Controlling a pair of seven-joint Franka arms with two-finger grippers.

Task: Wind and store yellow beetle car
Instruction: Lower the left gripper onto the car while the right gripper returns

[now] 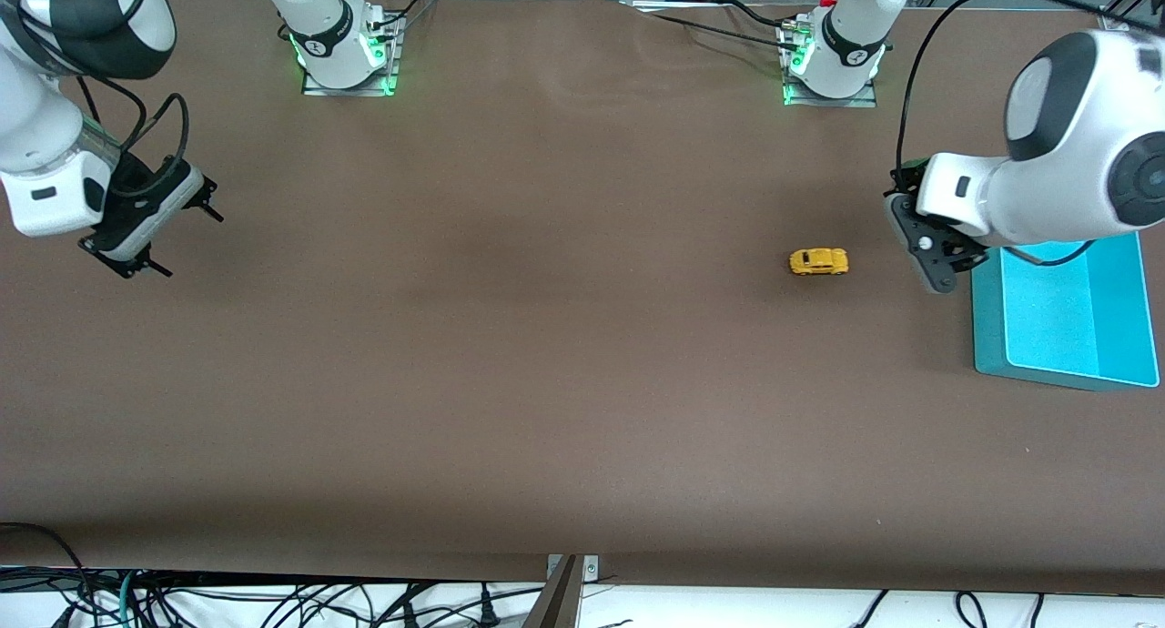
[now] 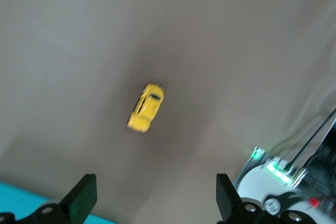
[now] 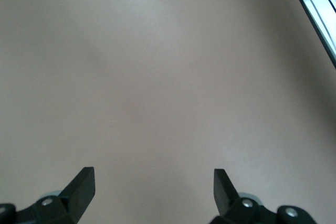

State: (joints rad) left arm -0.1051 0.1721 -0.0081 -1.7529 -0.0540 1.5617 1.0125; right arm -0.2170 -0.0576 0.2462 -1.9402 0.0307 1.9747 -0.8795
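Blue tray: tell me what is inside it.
The blue tray shows only its bare floor; no object lies in the visible part. The left arm and left hand hang over its corner farthest from the camera, covering it. The yellow beetle car sits on the table beside the tray.

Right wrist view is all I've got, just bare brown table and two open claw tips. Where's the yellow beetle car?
Observer: The yellow beetle car sits on its wheels on the table, toward the left arm's end.
Operator: Is the left claw on it?
Observer: No. The left claw hangs open beside the car, not touching it.
Operator: Anywhere to store it?
Observer: Yes, a blue tray lies at the left arm's end of the table, partly under that arm.
Operator: And my right claw?
Observer: The right claw waits open over the right arm's end of the table.
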